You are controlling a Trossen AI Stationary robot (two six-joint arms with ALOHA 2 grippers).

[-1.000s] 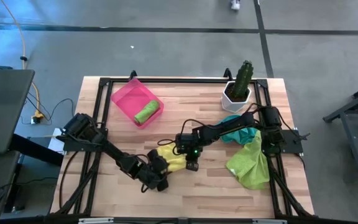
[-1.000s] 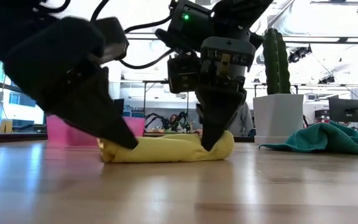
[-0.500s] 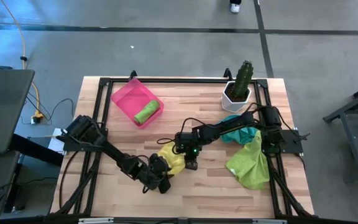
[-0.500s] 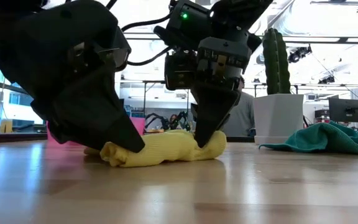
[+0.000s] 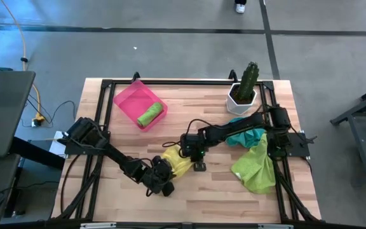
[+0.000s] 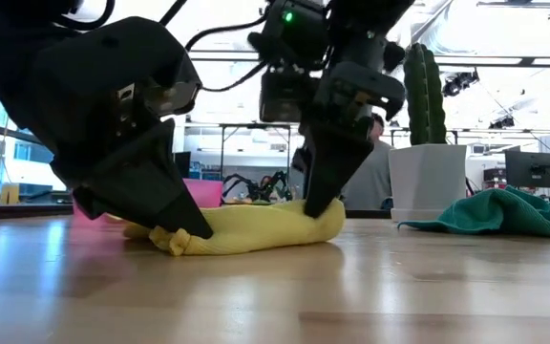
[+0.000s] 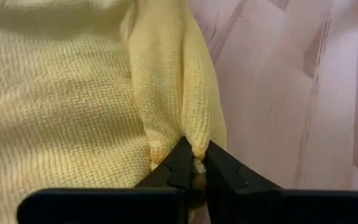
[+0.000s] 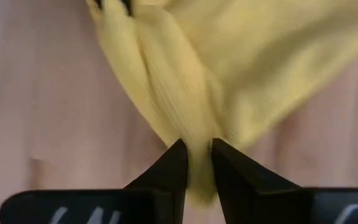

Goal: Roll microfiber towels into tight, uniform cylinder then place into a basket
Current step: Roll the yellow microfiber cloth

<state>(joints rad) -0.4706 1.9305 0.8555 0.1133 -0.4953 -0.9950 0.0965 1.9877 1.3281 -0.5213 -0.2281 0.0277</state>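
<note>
The yellow towel (image 5: 178,164) lies as a loose roll (image 6: 246,229) on the wood table, near the front middle. My left gripper (image 5: 165,177) is shut on the end of the roll nearer the table's left and front. My right gripper (image 5: 196,160) is part open around the opposite end. The pink basket (image 5: 129,100) sits at the far left with a rolled lime green towel (image 5: 150,115) lying in it. A teal towel (image 5: 243,137) and a larger lime green towel (image 5: 257,169) lie crumpled at the right. My left gripper pinches a bunched fold at the yellow roll's end (image 7: 191,146) between its two fingertips (image 7: 180,163). It comes slanting down from the table's left. That end (image 6: 175,239) rests on the table. My right gripper has a thick fold of several layers at the roll's other end (image 8: 197,140) between its two fingers (image 8: 174,163). The fingers point steeply down from above. In the low view this end (image 6: 325,218) lies on the table under the fingers.
A white pot with a green cactus (image 5: 243,90) stands at the far right, just behind the teal towel. A black frame (image 5: 170,81) runs along the table's edges. Bare wood (image 5: 208,191) lies in front of the yellow roll.
Both wrists have rolled, and my right gripper now stands tilted over its end of the roll. The yellow roll has drawn in and grown thicker, bunched up at my left gripper's end, and still lies on the table.
</note>
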